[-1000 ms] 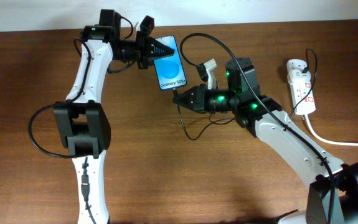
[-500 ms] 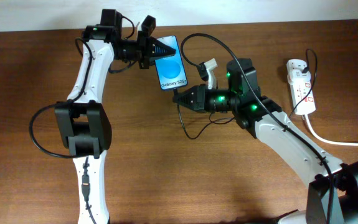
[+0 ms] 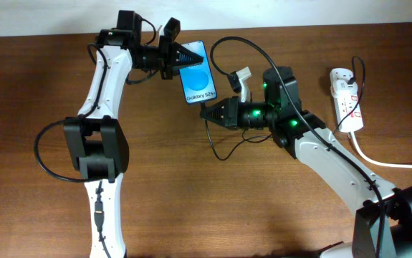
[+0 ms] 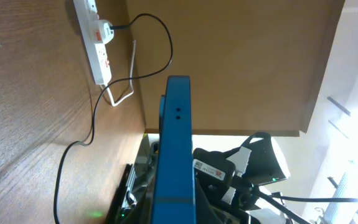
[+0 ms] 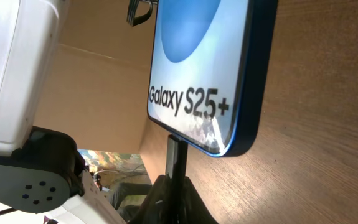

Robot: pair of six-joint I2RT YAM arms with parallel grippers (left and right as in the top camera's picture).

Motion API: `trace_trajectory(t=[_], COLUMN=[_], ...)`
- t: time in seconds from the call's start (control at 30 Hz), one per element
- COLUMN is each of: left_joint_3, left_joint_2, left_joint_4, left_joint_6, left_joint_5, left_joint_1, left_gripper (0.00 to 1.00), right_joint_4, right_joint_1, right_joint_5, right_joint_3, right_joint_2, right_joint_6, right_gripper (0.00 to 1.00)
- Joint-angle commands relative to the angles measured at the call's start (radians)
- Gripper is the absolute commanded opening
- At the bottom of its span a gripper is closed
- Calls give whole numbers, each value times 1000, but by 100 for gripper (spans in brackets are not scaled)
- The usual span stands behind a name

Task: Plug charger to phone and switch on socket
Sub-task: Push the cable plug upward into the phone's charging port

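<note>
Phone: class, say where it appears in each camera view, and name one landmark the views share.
Overhead: phone upper centre, screen facing the camera.
Left wrist: centre, edge-on, blue.
Right wrist: top centre, screen reading "Galaxy S25+".
Landmark: socket, right in overhead, top left in left wrist; absent from right wrist.

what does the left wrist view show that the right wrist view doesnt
Only the left wrist view shows the power strip with the black cable running from it, and the phone edge-on. Only the right wrist view shows the screen text and the cable's plug meeting the phone's lower edge. Both show the phone and the wooden table.
</note>
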Motion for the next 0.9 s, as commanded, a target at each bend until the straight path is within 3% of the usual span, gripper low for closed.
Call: trace_trajectory(t=[0.0, 0.27, 0.57, 0.7, 0.77, 0.87], left_joint_3=[15, 16, 15, 15, 15, 15], left_joint_2=[-6, -6, -6, -6, -6, -5], left_joint_4=[-12, -12, -11, 1, 11, 19], left_joint_6=[2, 2, 2, 2, 2, 3], left_joint_5=[48, 48, 48, 47, 47, 40], left_joint_1=[-46, -46, -46, -41, -32, -20], left_gripper=[0, 0, 0, 0, 0, 0], right_joint_4=[32, 21, -111, -110, -107, -107], right_joint_1=[-20, -20, -21, -26, -47, -91], right_joint_5=[27, -55, -70, -90, -115, -153], right_joint_3=[17, 17, 17, 17, 17, 17], right_joint_2=[5, 5, 5, 5, 4, 4], right_joint_6=[-4, -4, -53, -62, -80, -104], right_gripper=[8, 9, 15, 23, 37, 44])
